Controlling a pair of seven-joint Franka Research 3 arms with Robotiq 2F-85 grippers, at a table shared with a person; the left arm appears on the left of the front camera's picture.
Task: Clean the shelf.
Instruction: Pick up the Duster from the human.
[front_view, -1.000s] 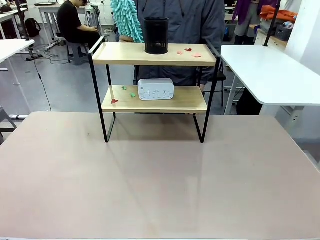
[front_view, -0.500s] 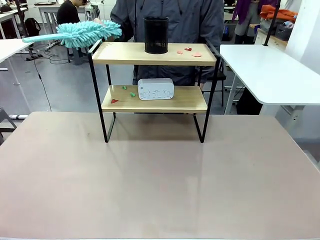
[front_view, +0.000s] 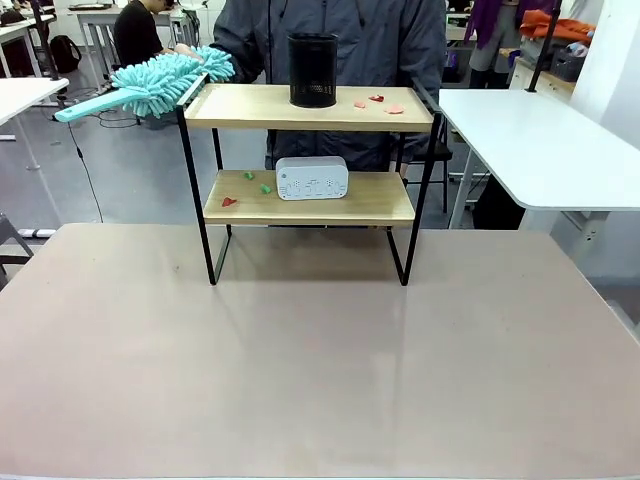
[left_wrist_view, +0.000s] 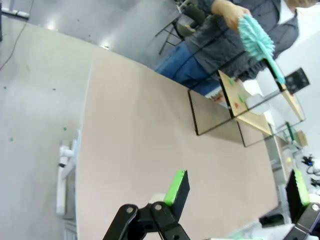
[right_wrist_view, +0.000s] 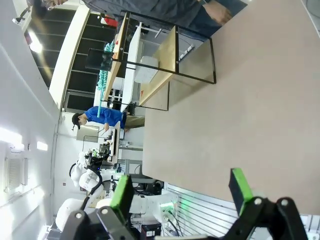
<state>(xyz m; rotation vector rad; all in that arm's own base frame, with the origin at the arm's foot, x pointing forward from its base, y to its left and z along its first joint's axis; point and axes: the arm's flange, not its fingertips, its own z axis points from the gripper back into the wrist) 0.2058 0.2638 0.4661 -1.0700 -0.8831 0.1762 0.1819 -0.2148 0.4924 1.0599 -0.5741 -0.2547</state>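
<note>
Shelf (front_view: 250, 106): two wooden boards, black frame

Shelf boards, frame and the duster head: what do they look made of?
Shelf boards: light wood or wood-look laminate, matte, faint grain. Frame: thin black metal by its look, probably painted. Duster head: teal fluffy strands, likely microfibre chenille.

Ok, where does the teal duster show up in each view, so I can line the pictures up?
Front view: the teal duster is at upper left, its head by the top-left corner of the shelf.
Left wrist view: the duster is at upper right, above the shelf.
Right wrist view: the duster is at upper left, beyond the shelf.
Shared landmark: the shelf.
</note>
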